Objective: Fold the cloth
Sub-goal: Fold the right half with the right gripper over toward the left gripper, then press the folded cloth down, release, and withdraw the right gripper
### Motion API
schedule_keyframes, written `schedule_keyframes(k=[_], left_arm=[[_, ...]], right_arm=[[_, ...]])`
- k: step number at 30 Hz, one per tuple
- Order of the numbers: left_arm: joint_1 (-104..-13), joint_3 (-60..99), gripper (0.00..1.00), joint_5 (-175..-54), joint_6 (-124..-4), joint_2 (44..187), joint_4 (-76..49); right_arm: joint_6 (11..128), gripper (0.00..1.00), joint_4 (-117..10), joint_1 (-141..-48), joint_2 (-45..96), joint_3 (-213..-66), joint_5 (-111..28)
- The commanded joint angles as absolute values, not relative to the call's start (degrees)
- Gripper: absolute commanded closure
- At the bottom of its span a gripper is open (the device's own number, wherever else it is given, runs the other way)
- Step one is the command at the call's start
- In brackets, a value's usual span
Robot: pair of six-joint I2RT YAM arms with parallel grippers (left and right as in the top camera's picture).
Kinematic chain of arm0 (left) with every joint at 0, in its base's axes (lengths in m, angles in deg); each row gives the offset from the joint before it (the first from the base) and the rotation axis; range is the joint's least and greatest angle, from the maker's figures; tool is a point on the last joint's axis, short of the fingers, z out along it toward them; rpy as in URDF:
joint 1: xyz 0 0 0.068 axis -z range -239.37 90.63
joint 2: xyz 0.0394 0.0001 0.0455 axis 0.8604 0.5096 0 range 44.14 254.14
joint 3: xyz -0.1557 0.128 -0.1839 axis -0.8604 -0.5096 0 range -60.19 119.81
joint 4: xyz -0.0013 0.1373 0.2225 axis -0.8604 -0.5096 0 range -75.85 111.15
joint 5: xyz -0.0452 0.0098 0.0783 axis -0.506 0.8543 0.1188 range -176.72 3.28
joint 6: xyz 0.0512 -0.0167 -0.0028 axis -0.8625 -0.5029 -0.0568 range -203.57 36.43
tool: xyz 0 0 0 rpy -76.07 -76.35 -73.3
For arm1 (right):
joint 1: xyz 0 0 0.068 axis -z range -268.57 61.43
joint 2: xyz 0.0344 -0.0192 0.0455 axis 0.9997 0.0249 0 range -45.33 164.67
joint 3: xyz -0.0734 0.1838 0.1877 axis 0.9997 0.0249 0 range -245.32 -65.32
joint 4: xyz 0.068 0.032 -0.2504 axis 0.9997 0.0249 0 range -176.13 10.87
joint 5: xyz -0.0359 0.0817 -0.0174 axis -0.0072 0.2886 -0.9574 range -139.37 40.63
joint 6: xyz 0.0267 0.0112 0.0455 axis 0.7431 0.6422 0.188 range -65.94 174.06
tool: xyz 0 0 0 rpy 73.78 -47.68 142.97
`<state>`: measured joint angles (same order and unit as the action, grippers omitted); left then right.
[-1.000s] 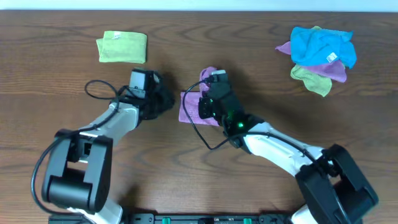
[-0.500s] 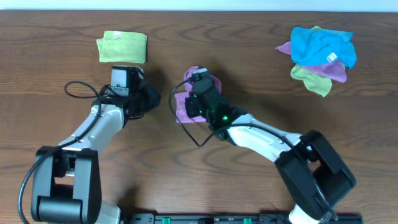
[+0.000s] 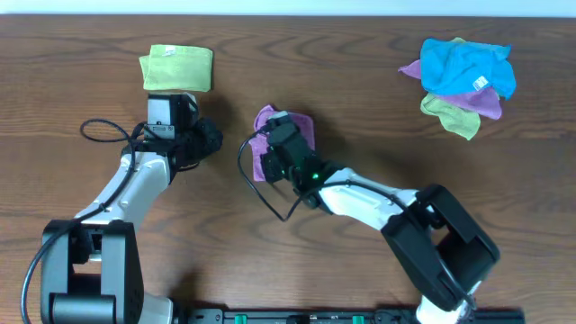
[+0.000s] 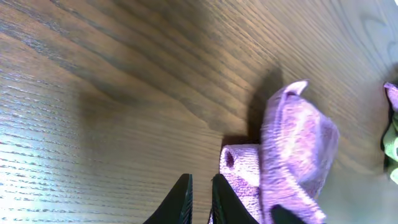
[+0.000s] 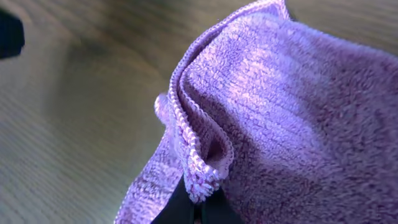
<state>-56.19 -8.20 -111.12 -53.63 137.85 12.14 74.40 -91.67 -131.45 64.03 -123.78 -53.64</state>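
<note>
Overhead: purple cloth (image 3: 265,121) at middle of bench (image 3: 360,99), mostly hidden under right gripper (image 3: 277,151); top and left side showing. In right wrist view, right fingers (image 5: 180,210) cut off at frame bottom, pinching a bunched hemmed edge of the cloth. Open room all round; folded green cloth (image 3: 176,68) and coloured cloth pile (image 3: 463,76) well apart. Left gripper (image 4: 202,200) near the cloth, fingers almost pressed together, slim gap, holding nothing.

Robot lab — wooden table (image 3: 360,54), cabled arms (image 3: 135,180).
</note>
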Motion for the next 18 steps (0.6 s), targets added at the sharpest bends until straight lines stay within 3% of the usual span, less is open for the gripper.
schedule_keyframes(k=[1, 12, 15, 18], left_arm=[[-56.47, -8.49, 0.87, -110.51, -54.44, 136.63, 11.90], [-56.47, -8.49, 0.88, -110.49, -54.42, 136.59, 11.90], [-56.49, -8.46, 0.88, -110.05, -54.44, 136.59, 11.94], [-57.21, -8.49, 0.87, -110.05, -54.44, 136.59, 11.94]], right_arm=[[73.65, 0.99, -91.60, -132.74, 64.47, -125.00, -52.94], [73.06, 0.98, -91.21, -133.68, 64.47, -125.00, -49.92], [73.08, 0.87, -89.94, -133.72, 64.47, -125.00, -48.41], [73.06, 0.87, -88.48, -134.07, 64.47, -125.00, -47.78]])
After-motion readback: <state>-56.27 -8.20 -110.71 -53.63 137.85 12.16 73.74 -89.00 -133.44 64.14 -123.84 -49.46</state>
